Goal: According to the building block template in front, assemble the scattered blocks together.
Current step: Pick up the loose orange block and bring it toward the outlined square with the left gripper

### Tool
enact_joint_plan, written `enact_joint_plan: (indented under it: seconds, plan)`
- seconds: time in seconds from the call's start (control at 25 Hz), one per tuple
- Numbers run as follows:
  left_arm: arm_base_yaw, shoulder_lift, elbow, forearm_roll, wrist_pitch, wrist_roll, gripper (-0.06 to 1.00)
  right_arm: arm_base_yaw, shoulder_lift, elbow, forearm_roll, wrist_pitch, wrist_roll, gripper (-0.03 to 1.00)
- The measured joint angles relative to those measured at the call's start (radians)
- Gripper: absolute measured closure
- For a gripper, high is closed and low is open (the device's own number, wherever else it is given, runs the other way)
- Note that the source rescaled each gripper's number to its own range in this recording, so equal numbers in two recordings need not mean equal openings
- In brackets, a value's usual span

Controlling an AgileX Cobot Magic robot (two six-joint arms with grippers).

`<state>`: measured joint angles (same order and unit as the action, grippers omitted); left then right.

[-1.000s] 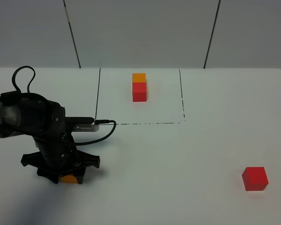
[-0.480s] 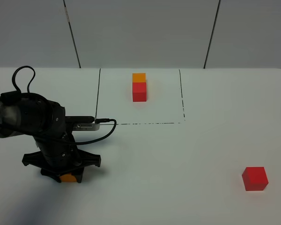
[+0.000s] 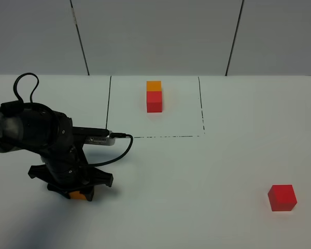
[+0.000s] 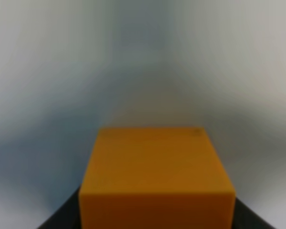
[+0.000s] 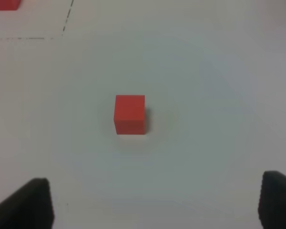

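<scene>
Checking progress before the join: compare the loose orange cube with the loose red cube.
Grip: the orange cube sits between the fingers of the left tool; the red cube lies untouched, the open right tool apart from it.
Place: the orange cube is at the table's front left, the red cube at its front right.
Colour: one orange, one red.
Both are plain cubes of like size, outside the black outline.

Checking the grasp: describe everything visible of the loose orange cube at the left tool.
The small matte orange cube looks plain and sharp-edged, sitting square between the dark fingers of the left tool, apparently clamped. The high view shows only a sliver of it under the tool, at the white table's near left. Whether it touches the table is unclear.
</scene>
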<state>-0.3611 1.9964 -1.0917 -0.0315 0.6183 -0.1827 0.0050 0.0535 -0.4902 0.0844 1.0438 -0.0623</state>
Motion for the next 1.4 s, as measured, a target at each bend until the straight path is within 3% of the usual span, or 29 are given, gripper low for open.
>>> enact_joint_plan:
  seconds: [0.24,0.72,0.92,1.08,1.4]
  plan:
    - [0.0,0.006,-0.027,-0.008,0.016,0.209,0.94,0.0,0.0,0.0,0.0,0.0,0.0,0.23]
    - [-0.006,0.038,-0.397,0.005,0.336,0.634,0.94,0.0,0.0,0.0,0.0,0.0,0.0,0.23]
    - [-0.053,0.038,-0.552,0.006,0.446,0.799,0.94,0.0,0.0,0.0,0.0,0.0,0.0,0.23]
    - [-0.123,0.066,-0.654,0.032,0.498,0.864,0.94,0.0,0.0,0.0,0.001,0.0,0.0,0.23]
    - [-0.253,0.274,-0.868,0.131,0.569,0.903,0.94,0.0,0.0,0.0,0.001,0.0,0.0,0.23]
